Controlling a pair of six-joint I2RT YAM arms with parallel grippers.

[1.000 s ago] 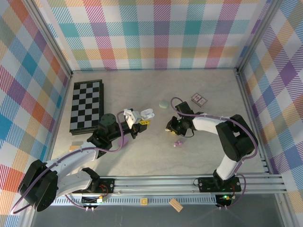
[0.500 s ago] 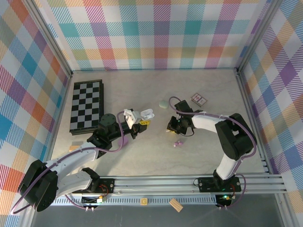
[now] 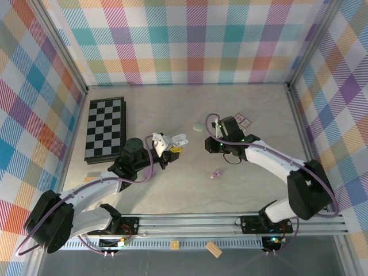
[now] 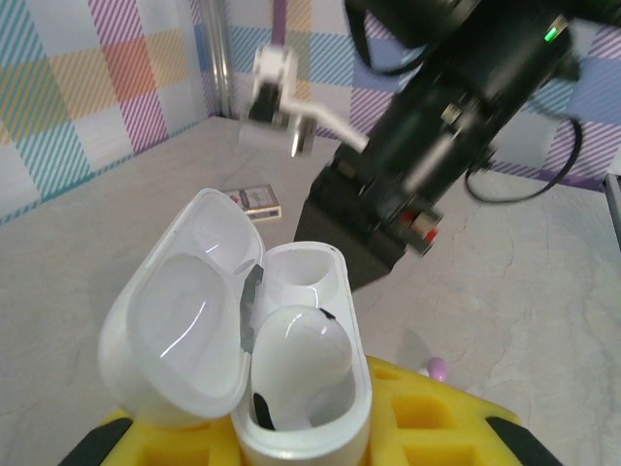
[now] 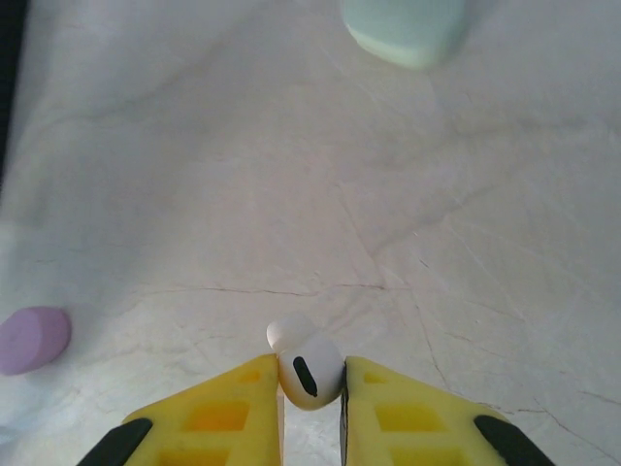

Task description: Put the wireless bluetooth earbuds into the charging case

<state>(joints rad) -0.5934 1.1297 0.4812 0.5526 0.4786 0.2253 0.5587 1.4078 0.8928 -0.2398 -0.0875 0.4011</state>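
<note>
My left gripper (image 4: 291,432) is shut on the white charging case (image 4: 306,408), which it holds upright with the lid (image 4: 179,325) flipped open to the left. One white earbud (image 4: 291,354) sits in the near slot, and the far slot (image 4: 303,277) is empty. My right gripper (image 5: 310,388) is shut on a second white earbud (image 5: 309,374), pinched between the yellow fingertips above the table. In the top view the case (image 3: 179,139) and the left gripper (image 3: 171,148) are left of centre. The right gripper (image 3: 209,145) hangs a short way to their right.
A lilac earbud (image 3: 217,173) lies on the table near the right gripper. A mint-green case (image 3: 199,126) and a small patterned card (image 3: 242,120) lie further back. The chessboard (image 3: 105,127) lies at the left, with a small wooden block (image 3: 89,179) by the left arm.
The right arm has swung its elbow out to the right and drawn its gripper up and back from the table. The left gripper and the case have barely shifted.
</note>
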